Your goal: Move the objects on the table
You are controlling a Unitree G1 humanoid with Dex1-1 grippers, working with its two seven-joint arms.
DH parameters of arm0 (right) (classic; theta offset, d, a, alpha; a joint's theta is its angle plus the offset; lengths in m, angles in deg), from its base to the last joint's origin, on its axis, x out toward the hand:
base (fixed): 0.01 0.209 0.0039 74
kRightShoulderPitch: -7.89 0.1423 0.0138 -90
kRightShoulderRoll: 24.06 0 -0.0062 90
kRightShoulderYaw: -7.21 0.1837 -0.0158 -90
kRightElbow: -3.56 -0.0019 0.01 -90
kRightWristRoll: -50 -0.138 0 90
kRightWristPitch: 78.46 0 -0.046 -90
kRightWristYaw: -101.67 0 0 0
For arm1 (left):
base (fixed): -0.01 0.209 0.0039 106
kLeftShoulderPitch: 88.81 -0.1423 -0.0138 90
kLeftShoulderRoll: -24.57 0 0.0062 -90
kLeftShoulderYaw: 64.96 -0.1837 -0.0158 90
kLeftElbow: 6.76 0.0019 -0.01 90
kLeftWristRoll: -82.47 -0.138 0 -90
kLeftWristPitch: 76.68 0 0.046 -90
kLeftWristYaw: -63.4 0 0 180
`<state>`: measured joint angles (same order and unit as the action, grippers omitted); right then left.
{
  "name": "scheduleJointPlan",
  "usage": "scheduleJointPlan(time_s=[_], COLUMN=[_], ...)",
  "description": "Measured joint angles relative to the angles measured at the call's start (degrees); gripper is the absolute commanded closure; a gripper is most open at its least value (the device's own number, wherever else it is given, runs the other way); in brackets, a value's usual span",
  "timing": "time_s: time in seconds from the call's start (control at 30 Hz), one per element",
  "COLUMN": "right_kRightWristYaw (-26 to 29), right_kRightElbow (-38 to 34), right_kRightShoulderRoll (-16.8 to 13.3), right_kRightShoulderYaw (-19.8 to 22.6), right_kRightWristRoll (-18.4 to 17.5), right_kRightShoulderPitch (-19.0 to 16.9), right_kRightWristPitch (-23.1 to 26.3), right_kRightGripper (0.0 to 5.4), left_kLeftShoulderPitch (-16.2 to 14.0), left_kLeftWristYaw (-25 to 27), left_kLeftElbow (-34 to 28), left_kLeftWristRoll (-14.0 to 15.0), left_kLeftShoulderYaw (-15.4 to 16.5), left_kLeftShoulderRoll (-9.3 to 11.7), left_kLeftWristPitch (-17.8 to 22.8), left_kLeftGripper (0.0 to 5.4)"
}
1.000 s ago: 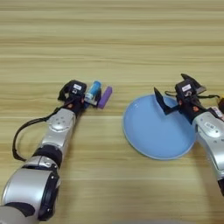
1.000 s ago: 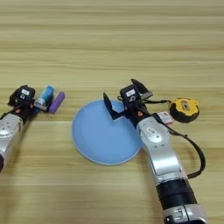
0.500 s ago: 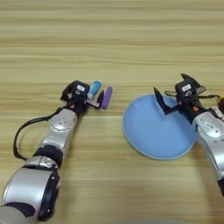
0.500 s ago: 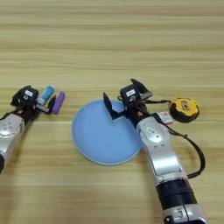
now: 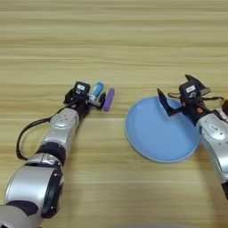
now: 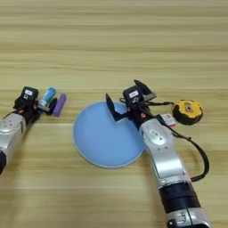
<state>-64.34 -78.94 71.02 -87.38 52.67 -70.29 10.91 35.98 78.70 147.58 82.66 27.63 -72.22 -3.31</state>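
Note:
A blue-and-white tube (image 5: 96,90) lies left of centre on the table (image 5: 116,40), with a purple stick (image 5: 108,99) just to its right. My left gripper (image 5: 92,94) reaches in from the left and is only starting to close around the tube, one black finger between tube and stick. The round light-blue plate (image 5: 156,136) lies flat at centre right. My right gripper (image 6: 128,99) hovers open over the plate's upper right rim, fingers spread wide with nothing between them. A small red-and-white card (image 6: 168,119) lies right of the plate, partly behind the right arm.
A yellow tape measure (image 6: 187,111) sits to the right of the card, and a black cable runs from it leftward to the right gripper. Another black cable (image 5: 26,133) loops beside the left forearm. Bare wood fills the far half of the table.
The left gripper, the tube and the purple stick have edged very slightly to the right. The right arm and the plate have not moved.

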Motion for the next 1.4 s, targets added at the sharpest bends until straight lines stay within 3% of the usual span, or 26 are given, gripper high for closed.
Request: scheduleJointPlan(time_s=[0.47, 0.83, 1.07, 1.4], right_kRightWristYaw=[-0.02, -0.02, -0.02, -0.02], right_kRightElbow=[0.00, 0.03, 0.03, 0.03], right_kRightShoulderRoll=[0.32, 0.41, 0.43, 0.43], right_kRightShoulderYaw=[0.22, 0.28, 0.28, 0.29], right_kRightWristRoll=[0.00, 0.00, 0.00, 0.01], right_kRightShoulderPitch=[0.00, 0.01, 0.01, 0.01], right_kRightWristPitch=[0.00, 0.00, 0.00, 0.00], right_kRightGripper=[0.00, 0.00, 0.00, 0.00], left_kLeftShoulderPitch=[-0.01, -1.36, -1.55, -1.63], left_kLeftWristYaw=[0.32, 3.64, 3.96, 3.98], left_kLeftElbow=[-0.06, -0.27, -0.27, -0.31], left_kLeftWristRoll=[0.05, 1.49, 2.22, 2.40], left_kLeftShoulderYaw=[-0.09, 1.26, 1.68, 1.74], left_kLeftShoulderRoll=[-0.08, -1.27, -1.34, -1.34], left_kLeftWristPitch=[-0.11, -3.72, -3.93, -3.99], left_kLeftGripper=[2.17, 3.29, 4.00, 4.04])
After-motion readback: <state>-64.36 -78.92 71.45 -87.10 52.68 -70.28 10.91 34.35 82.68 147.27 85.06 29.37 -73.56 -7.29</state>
